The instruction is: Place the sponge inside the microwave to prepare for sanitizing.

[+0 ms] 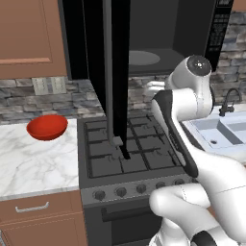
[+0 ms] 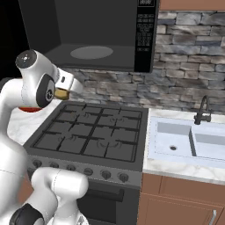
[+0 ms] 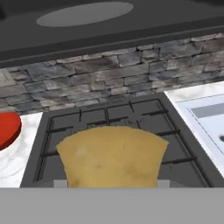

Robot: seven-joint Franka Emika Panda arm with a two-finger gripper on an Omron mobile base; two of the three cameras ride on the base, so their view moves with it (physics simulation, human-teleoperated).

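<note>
I am in the carrying step: my gripper is partly closed on the small yellow-tan rectangular sponge, which fills the space right ahead of my hand and shows as a tan block at my wrist in the right base view. It hangs in the air above the black gas stove with its dark iron grates, not touching them.

The large black box microwave sits above and ahead of my hand, its tall dark door swung out and standing edge-on beside my arm. Its grey cavity with the round plate lies open, higher than the sponge.

As I judge it, the next move is a lift until the sponge clears the front lip of the cavity floor, then a reach forward over the plate before letting go. That lip is the edge to watch; coming in too low would knock the sponge against it. The open door hems me in on one side, so I would keep my elbow away from it. The glossy red bowl on the white marble counter lies well off to the side, and the white sink to the other, both out of my path.
</note>
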